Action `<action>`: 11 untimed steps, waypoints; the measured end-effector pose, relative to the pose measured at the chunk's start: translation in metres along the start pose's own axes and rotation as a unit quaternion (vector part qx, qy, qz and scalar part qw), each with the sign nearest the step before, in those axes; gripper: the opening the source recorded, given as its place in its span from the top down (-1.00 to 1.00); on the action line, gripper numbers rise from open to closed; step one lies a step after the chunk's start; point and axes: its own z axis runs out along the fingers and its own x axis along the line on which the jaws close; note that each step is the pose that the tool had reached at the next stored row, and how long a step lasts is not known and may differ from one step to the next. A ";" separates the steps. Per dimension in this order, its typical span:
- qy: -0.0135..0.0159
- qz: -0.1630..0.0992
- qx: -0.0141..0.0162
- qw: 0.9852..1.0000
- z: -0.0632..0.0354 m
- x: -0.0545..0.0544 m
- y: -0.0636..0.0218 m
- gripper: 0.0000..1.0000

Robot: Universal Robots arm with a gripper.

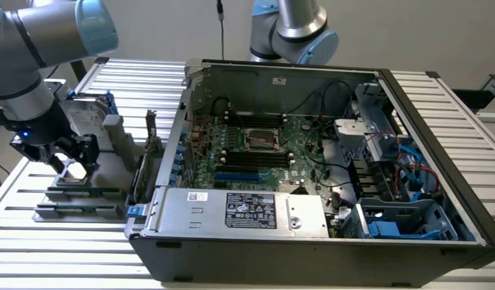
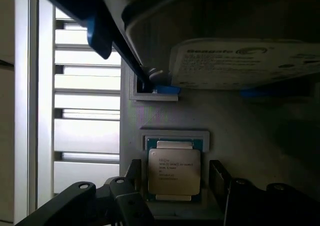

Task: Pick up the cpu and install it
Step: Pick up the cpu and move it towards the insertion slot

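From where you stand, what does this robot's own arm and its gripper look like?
The arm is built of thick, rounded grey tubes, with dark bands at the joints and smooth light-blue caps. Its gripper is black, with two chunky, jointed fingers and small round metal pins or screw heads along them. In the exterior view, a small blue light glows near the wrist.

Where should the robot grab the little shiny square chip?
Probably by its two opposite side edges, coming straight down. The chip lies flat in its holder, and the open gripper already has a finger beside each edge, so the shiny top needn't be touched.
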 end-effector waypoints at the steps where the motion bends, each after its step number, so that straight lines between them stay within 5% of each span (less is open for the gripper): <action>1: 0.000 0.000 0.000 1.000 0.0002 0.000 0.0001 -0.31; 11: 0.000 0.000 0.000 1.000 0.0025 0.000 0.0008 -0.31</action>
